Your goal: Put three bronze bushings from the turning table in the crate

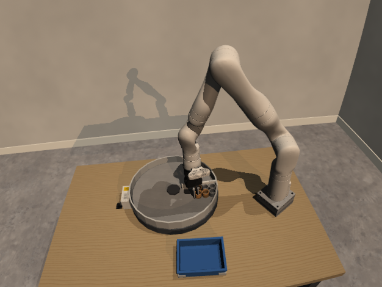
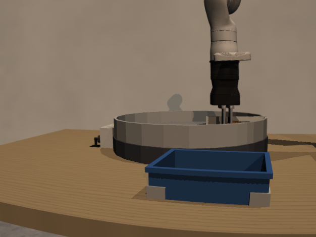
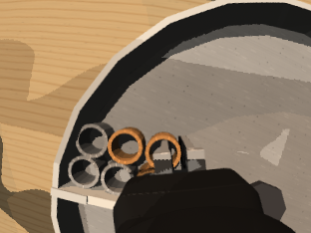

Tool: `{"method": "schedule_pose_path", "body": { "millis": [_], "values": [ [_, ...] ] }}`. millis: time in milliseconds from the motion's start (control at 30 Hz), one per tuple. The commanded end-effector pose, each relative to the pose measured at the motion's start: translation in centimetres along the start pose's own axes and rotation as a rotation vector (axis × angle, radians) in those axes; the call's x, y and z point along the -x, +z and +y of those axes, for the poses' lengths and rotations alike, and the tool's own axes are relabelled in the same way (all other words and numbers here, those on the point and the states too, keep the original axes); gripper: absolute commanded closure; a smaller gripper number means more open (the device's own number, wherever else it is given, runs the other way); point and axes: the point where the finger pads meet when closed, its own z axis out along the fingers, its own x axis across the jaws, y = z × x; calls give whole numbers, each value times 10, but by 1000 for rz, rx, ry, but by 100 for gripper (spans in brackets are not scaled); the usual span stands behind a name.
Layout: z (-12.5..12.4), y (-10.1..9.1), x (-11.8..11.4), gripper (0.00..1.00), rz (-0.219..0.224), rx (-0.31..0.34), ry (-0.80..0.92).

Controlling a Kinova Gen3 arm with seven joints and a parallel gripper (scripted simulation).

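Observation:
My gripper is down inside the turning table, one finger in the bore of a bronze bushing and the other outside it, shut on its wall. The bushing stands upright among the others. A second bronze bushing stands beside it. A third bronze one is mostly hidden by the gripper. Grey bushings stand near the wall and divider. The blue crate is empty in the top view.
A pale divider stands beside the bushings. The turning table's raised rim lies between them and the crate. A white box is at the turning table's left side. A dark hub is at its middle.

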Motion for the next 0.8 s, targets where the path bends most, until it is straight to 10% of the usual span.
{"method": "schedule_pose_path", "body": {
  "millis": [0, 767],
  "values": [
    [0, 0, 0, 100, 1, 1, 0],
    [0, -11, 0, 100, 1, 1, 0]
  ]
}}
